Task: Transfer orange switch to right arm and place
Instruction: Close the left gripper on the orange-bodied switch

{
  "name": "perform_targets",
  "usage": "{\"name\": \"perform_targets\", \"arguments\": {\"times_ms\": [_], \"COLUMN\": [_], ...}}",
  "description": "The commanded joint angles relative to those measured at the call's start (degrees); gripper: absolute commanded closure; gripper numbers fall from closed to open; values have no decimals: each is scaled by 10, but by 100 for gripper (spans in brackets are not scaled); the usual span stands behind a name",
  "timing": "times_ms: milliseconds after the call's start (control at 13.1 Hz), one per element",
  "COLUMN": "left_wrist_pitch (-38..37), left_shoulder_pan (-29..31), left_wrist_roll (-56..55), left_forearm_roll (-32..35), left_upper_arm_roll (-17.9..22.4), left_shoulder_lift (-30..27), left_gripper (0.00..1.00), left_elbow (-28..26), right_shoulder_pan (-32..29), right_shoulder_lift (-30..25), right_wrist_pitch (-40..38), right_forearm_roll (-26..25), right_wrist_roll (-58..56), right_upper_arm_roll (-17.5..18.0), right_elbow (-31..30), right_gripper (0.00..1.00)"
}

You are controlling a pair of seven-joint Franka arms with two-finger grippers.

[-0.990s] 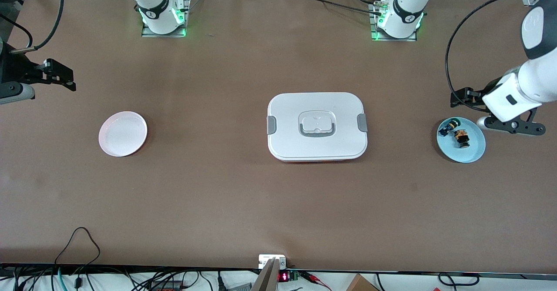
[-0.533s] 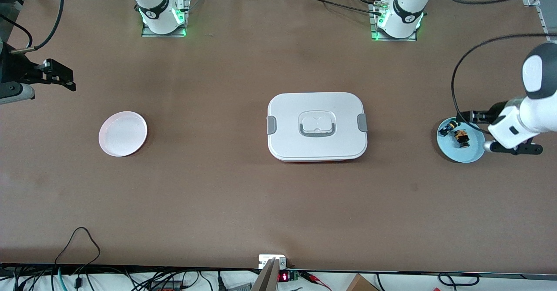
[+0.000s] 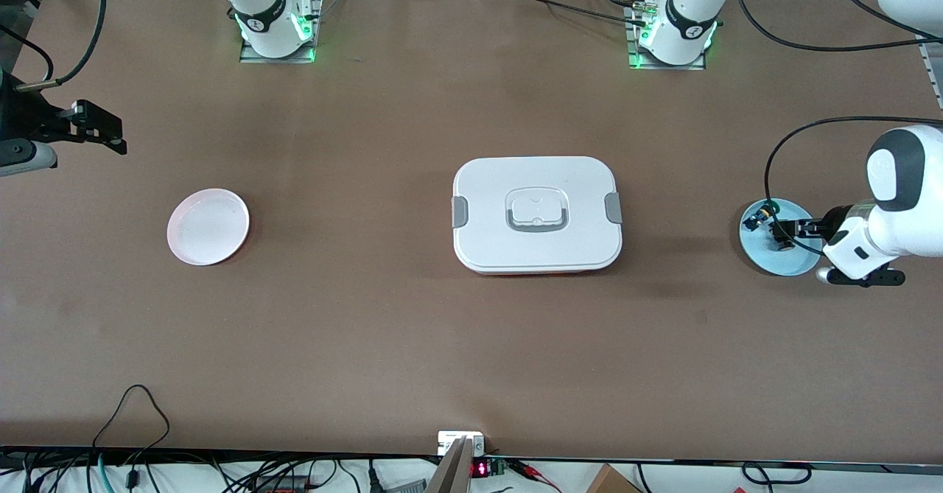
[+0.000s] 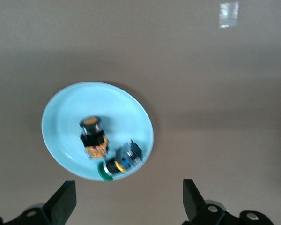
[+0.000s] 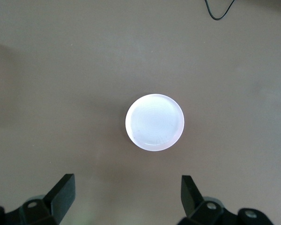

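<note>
At the left arm's end of the table, a shallow round light-blue plate [image 3: 766,253] carries two small parts: the orange switch [image 4: 93,138], a stubby black push-button body with orange-tan sections, and just beside it a similar black part with a blue and green cap [image 4: 121,161]. The left gripper [image 4: 126,204] hangs over this plate with its two black fingers spread wide and nothing between them. The step in hand appears to be the approach for the first pick; nothing is grasped yet. In the left wrist view the orange switch lies ahead of the open jaws, not between them, and sits off the midline. The next move likely calls for centring the jaws on the switch alone, descending, and closing without catching the neighbouring part. The right gripper [image 5: 124,201], fingers likewise apart and empty, waits above a round pale pink dish [image 3: 208,226] near the right arm's end.
</note>
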Motion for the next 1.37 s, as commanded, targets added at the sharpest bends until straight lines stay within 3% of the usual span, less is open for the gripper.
{"name": "perform_targets", "arguments": {"times_ms": [0,152,381,990,1295], "left_wrist_pitch": [77,129,141,153,151], "left_shoulder_pan": [39,47,48,51,52], "left_wrist_roll": [57,59,59,59,150], "left_forearm_roll": [-1,-1,-1,-2,-2], "left_upper_arm_roll": [-3,-3,-3,-4,-4], "left_shoulder_lift": [14,13,14,18,16], "left_gripper": [0,0,0,0,0], "left_elbow": [-34,-76,-95,-106,-105], "right_shoulder_pan": [-2,-3,-3,-2,-2], "right_shoulder_lift": [-1,0,0,1,1], "right_wrist_pitch": [-1,-2,-2,1,2], "right_forearm_roll": [-4,-3,-2,1,0], "right_wrist_roll": [-8,-8,-8,-8,-8], "right_upper_arm_roll": [0,0,0,0,1], "right_elbow": [3,3,4,4,4], "right_gripper": [0,0,0,0,0]}}
